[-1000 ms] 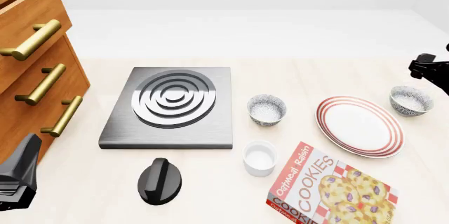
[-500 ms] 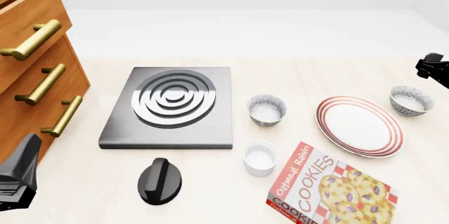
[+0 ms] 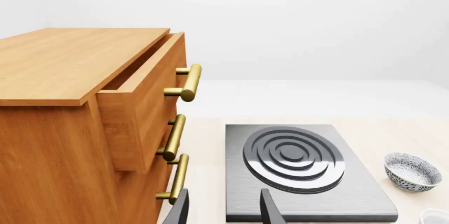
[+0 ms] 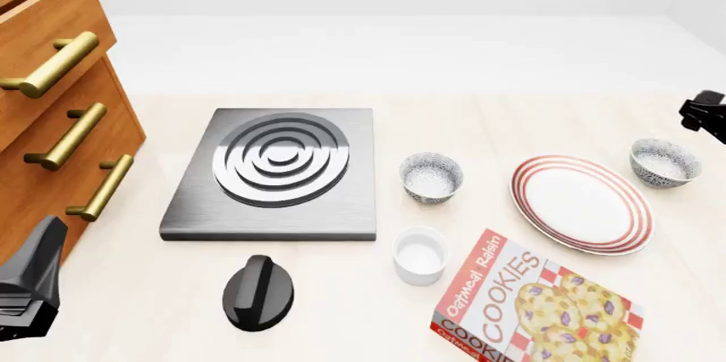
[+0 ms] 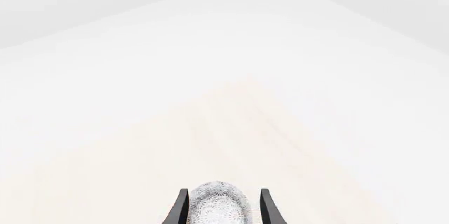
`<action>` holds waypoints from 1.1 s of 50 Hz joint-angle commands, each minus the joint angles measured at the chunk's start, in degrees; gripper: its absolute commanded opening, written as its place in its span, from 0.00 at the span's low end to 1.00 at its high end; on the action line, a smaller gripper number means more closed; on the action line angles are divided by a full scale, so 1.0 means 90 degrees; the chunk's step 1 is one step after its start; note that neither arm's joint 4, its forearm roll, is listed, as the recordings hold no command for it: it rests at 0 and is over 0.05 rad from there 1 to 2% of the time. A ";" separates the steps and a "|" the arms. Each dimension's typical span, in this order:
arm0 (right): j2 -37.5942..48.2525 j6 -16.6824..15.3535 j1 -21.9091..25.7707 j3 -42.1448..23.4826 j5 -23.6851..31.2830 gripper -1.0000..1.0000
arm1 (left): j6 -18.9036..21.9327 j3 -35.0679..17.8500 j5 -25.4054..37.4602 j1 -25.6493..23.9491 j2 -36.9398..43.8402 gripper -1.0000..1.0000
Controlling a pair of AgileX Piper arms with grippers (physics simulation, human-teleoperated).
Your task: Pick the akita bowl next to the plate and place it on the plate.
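**Hovering near the speckled bowl, nothing grabbed yet**

Going left to right in the front view: a wooden drawer cabinet with brass bar handles [image 4: 51, 115] filled the left edge, top drawer pulled out a bit. The left gripper [image 4: 29, 290] sat low in the near-left corner beside it. Its wrist camera showed the two dark fingers [image 3: 268, 209] spread apart with nothing between them, looking toward the cabinet and stove.

Next came the square grey stove plate with silver rings [image 4: 275, 171], and just in front of it a black teardrop-shaped knob [image 4: 258, 292]. Right of the stove stood a small grey-black speckled bowl with a white inside [image 4: 431, 177], and nearer the camera a plain white smooth-sided ramekin [image 4: 420, 254]. A red-and-white cardboard cookie box [image 4: 533, 302] lay flat at the near edge, close to the ramekin.

Then the wide round white plate with red rings around its rim [image 4: 582, 203], bare. Just beside its far-right edge, not quite touching as far as I could see, sat the akita bowl [image 4: 664, 162], upright on the light wooden table [image 4: 488, 124].

The right gripper [image 4: 706, 113] poked in at the right edge, a bit behind that bowl. In its wrist view the fingers [image 5: 267, 206] were apart with the speckled bowl showing between them, but they weren't clamped on it.
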 commanded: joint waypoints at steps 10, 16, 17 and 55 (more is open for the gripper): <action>0.0289 0.0208 -0.0109 -0.0207 0.0125 1.00 | 0.0000 0.0000 0.0000 0.0000 0.0000 1.00; 0.0430 0.0250 -0.0147 -0.0282 0.0128 1.00 | 0.0000 0.0000 0.0000 0.0000 0.0000 1.00; 0.0443 0.0259 -0.0152 -0.0287 0.0131 1.00 | 0.0000 0.0000 0.0000 0.0000 0.0000 1.00; 0.1227 0.1029 -0.0230 -0.0867 0.0700 1.00 | 0.0000 0.0000 0.0000 0.0000 0.0000 1.00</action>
